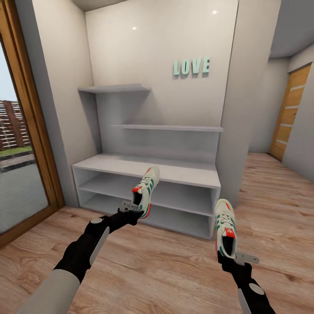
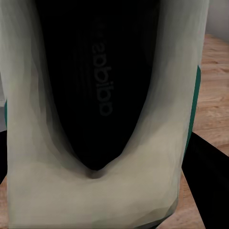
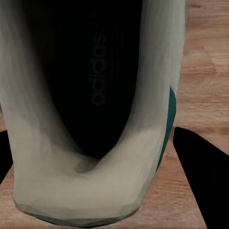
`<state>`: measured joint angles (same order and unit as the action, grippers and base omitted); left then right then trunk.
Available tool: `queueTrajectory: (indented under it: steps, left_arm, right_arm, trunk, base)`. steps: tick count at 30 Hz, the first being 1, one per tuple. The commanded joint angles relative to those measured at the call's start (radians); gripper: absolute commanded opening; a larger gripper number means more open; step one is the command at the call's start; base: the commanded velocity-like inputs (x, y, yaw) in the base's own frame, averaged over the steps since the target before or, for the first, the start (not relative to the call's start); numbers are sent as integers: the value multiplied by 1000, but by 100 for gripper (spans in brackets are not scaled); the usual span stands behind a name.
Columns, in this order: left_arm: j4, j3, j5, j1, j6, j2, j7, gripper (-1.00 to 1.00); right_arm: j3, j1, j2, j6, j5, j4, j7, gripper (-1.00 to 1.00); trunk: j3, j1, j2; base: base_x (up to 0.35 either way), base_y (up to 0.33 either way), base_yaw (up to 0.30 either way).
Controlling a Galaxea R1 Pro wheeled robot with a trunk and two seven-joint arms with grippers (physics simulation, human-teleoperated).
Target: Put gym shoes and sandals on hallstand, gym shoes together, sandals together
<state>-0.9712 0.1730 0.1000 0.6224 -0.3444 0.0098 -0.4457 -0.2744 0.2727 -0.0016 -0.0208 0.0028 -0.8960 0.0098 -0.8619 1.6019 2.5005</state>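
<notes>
Each of my hands carries one white gym shoe with green stripes and red-orange patches. My left gripper (image 1: pixel 138 210) is shut on the heel of one gym shoe (image 1: pixel 147 190), held toe-up in front of the hallstand (image 1: pixel 183 173), level with its bench top. My right gripper (image 1: pixel 229 255) is shut on the other gym shoe (image 1: pixel 225 225), held above the corridor floor (image 1: pixel 165 266) to the right of the rack's front. The left wrist view looks into the dark inside of its shoe (image 2: pixel 102 90), and the right wrist view does the same with its shoe (image 3: pixel 90 95). The sandals are out of view.
The rack has a bench top, two low open shelves (image 1: pixel 131 185) and floating wall shelves (image 1: pixel 115 88) above. A wood-framed glass door (image 1: pixel 26 144) stands at the left. A grey wall column (image 1: pixel 240 131) flanks the rack's right side; a wooden door (image 1: pixel 291 113) lies beyond.
</notes>
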Motion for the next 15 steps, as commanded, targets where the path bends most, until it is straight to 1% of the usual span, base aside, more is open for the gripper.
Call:
queueTrajectory:
  steps: [1,6,11,13,15]
  left_arm:
    - [-1,2,11,0,-8,1,1,-100]
    - [-1,2,11,0,-8,1,1,-100]
    - [-1,2,11,0,-8,1,1,-100]
    - [-1,2,11,0,-8,1,1,-100]
    - [-1,2,11,0,-8,1,1,-100]
  right_arm:
    - [-1,0,0,-2,0,-1,0,-100]
    - [-1,0,0,-2,0,-1,1,-100]
    - [-2,0,0,-2,0,-1,1,-100]
    - [-1,0,0,-2,0,-1,1,-100]
    - [-1,0,0,-2,0,-1,1,-100]
  trunk:
    - [-1,0,0]
    - [-1,0,0]
    - [-1,0,0]
    - [-1,0,0]
    - [-1,0,0]
  base:
    - [69,331,0]
    - [33,339,0]
    - [82,343,-8]
    - [100,343,-98]
    - [98,343,-190]
